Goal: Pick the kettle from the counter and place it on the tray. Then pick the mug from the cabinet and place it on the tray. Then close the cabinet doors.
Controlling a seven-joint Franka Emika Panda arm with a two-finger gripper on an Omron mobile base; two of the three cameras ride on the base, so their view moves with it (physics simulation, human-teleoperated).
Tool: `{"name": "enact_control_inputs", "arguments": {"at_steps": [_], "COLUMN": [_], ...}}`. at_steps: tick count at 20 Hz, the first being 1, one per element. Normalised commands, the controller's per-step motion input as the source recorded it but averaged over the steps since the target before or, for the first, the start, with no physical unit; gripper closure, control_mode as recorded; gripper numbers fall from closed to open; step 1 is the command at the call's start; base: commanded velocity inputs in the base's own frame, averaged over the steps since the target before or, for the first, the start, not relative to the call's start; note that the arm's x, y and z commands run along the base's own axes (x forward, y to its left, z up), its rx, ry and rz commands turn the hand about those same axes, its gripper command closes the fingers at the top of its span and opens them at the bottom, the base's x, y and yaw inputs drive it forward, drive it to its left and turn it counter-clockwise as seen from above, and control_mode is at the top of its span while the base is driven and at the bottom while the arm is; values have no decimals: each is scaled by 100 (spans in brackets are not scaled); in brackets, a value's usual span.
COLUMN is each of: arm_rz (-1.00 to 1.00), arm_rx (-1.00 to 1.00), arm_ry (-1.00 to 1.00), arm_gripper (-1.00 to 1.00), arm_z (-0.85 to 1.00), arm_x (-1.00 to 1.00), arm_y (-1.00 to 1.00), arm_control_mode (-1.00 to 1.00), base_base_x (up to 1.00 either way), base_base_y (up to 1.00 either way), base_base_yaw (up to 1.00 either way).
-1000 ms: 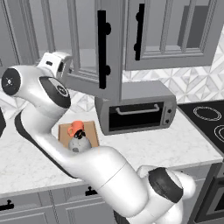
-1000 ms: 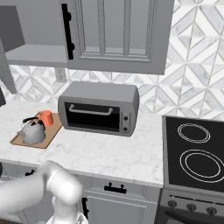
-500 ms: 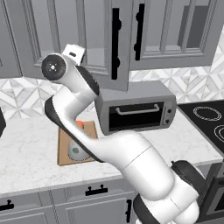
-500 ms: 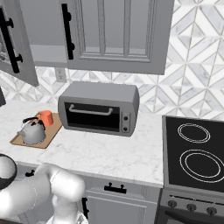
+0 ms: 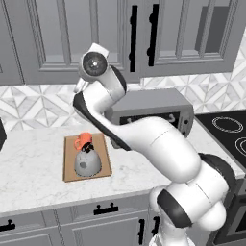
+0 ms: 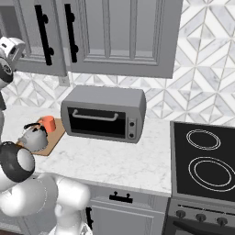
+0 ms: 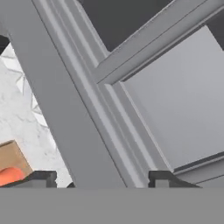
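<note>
- Desk (image 5: 33,168): white marble top, carrying the tray (image 5: 70,172) near its front edge.
- Tray: the kettle (image 5: 87,162) sits on it; the mug (image 5: 84,140) stands on it just behind the kettle. Both placements judged complete.
- Toaster oven (image 6: 103,113): beside the tray, not involved.
- Fingers (image 7: 99,180): set well apart with nothing between them, facing a grey door frame at close range.
- Cabinet doors (image 5: 103,36): right one shut, left one still slightly ajar, handles side by side. Closing judged nearly finished; the left door is not yet fully seated.
</note>
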Motion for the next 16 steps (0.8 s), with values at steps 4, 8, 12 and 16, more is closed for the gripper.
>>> {"name": "enact_control_inputs", "arguments": {"at_steps": [4, 8, 12, 16], "arm_rz": [5, 5, 4, 3], "arm_rx": [7, 6, 5, 0], "arm_ry": [0, 0, 0, -8], "arm_gripper": [-100, -100, -100, -100], "arm_z": [0, 0, 0, -9], "arm_x": [100, 95, 63, -3], "arm_y": [0, 0, 0, 0], "arm_control_mode": [-100, -100, -100, -100], "base_base_x": [0, 0, 0, 0], "base_base_y": [0, 0, 0, 0], "base_base_yaw": [0, 0, 0, 0]}}
